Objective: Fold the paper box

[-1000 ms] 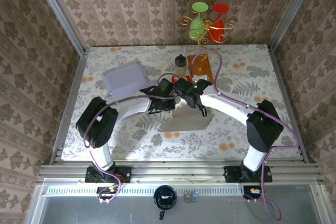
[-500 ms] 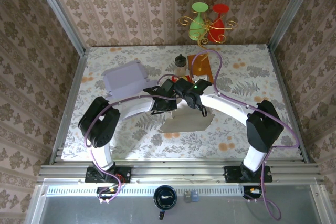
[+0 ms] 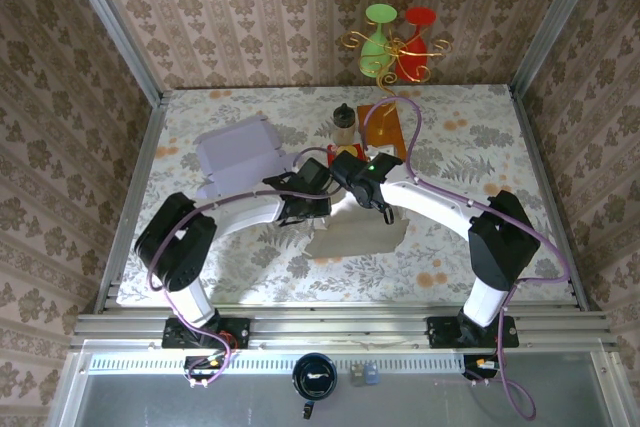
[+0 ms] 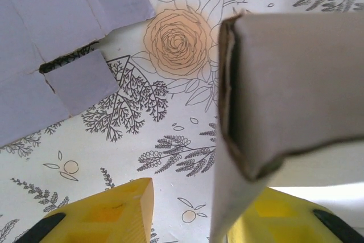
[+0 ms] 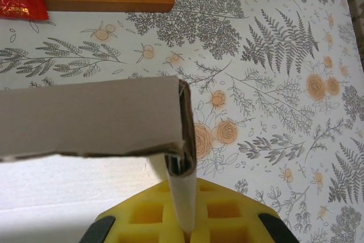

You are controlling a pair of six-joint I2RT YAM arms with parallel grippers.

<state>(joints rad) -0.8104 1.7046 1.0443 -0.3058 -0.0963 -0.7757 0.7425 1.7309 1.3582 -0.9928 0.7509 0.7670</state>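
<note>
The paper box (image 3: pixel 355 235) lies near the table's middle, only partly folded — one wall doubled over and upright. My right fingers (image 5: pixel 222 211) clench that wall; my left fingers (image 4: pixel 114 209) stand apart beside it — most folding looks undone

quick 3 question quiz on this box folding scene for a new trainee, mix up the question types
1. True or false: the right gripper is pinching a panel of the brown paper box.
2. Fill in: the lilac carton lies on the ___ arm's side of the brown paper box.
3. The left gripper has its fingers: A) apart B) pressed together C) clamped on the lilac carton.
Key: 1 true; 2 left; 3 A.
</note>
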